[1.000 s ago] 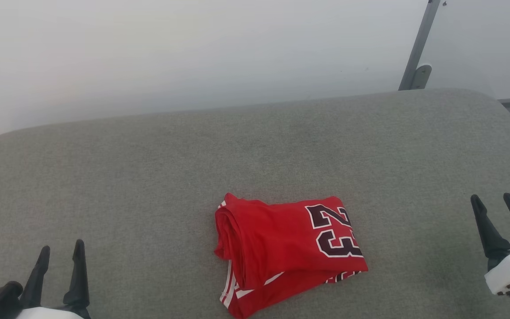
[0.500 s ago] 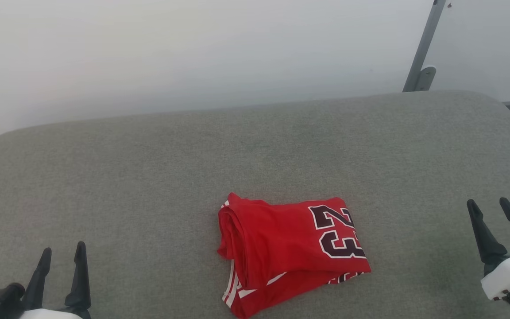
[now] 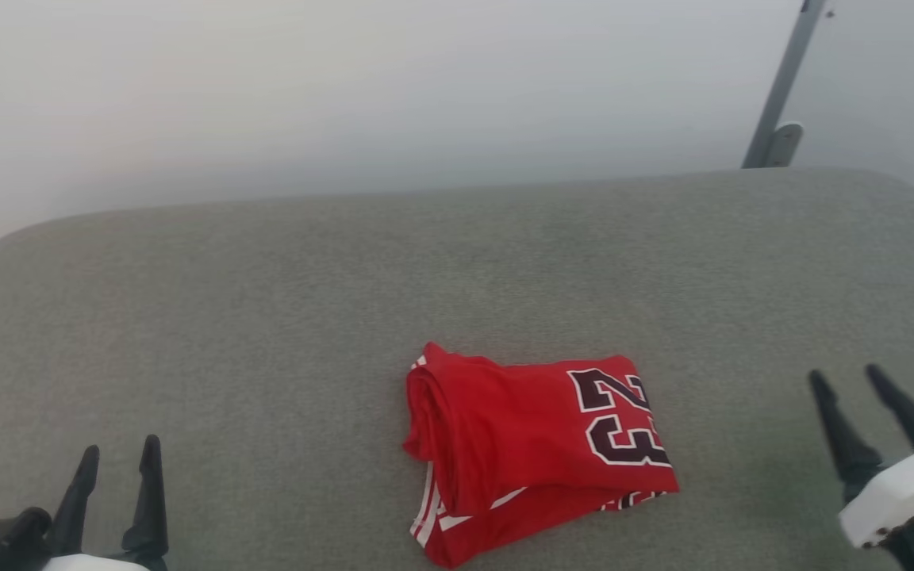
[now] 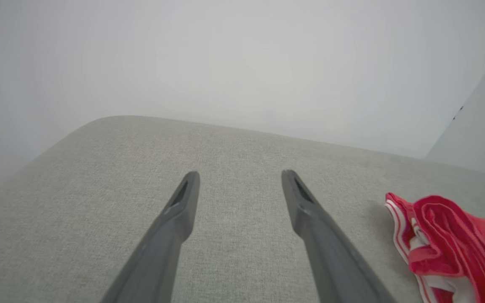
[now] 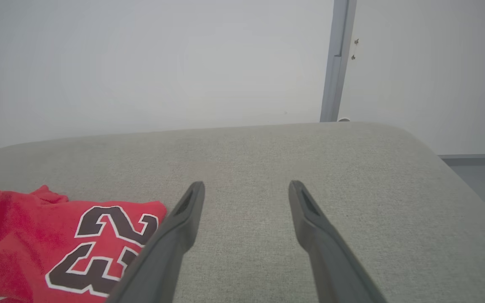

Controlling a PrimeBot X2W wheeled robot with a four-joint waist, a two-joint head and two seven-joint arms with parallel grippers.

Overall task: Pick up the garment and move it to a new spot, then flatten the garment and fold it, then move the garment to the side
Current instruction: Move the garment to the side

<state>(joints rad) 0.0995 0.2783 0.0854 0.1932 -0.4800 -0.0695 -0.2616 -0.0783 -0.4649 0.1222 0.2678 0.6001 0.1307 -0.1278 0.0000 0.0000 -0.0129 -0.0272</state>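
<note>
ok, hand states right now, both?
Left hand: open, holding nothing.
Right hand: open, holding nothing.

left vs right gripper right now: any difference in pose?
Left gripper sits at the head view's lower left, fingers nearly upright; right gripper reaches higher up, fingers leaning left. The garment lies nearer the right gripper than the left gripper. Both are open, empty, clear of the garment.
</note>
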